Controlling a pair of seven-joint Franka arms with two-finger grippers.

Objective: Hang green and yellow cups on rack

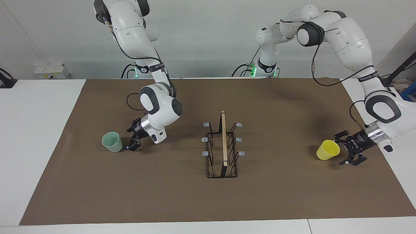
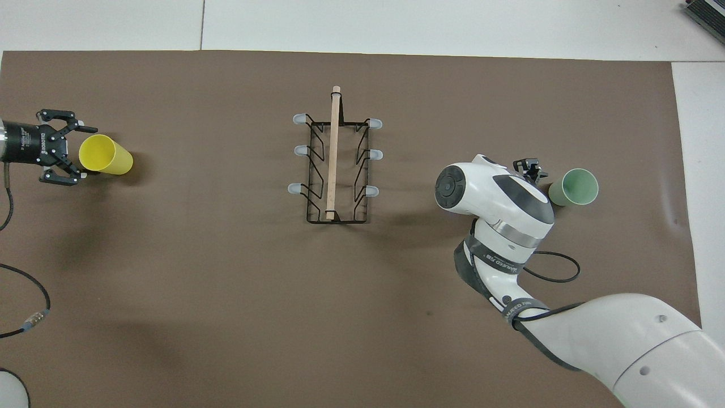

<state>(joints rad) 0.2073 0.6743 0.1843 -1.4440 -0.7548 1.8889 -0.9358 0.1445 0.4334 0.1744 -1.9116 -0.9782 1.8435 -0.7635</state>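
Right pincer mostly hidden under own wrist.

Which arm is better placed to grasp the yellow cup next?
Left. Its tool is open right beside the bright yellow plastic cup at that arm's end of the table. The right tool sits beside the pale green plastic cup.

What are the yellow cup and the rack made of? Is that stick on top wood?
The yellow cup looks like smooth matte plastic, evenly coloured. The rack seems thin black wire with grey-capped prongs. Its top bar looks like pale bare wood, though paint can't be excluded.
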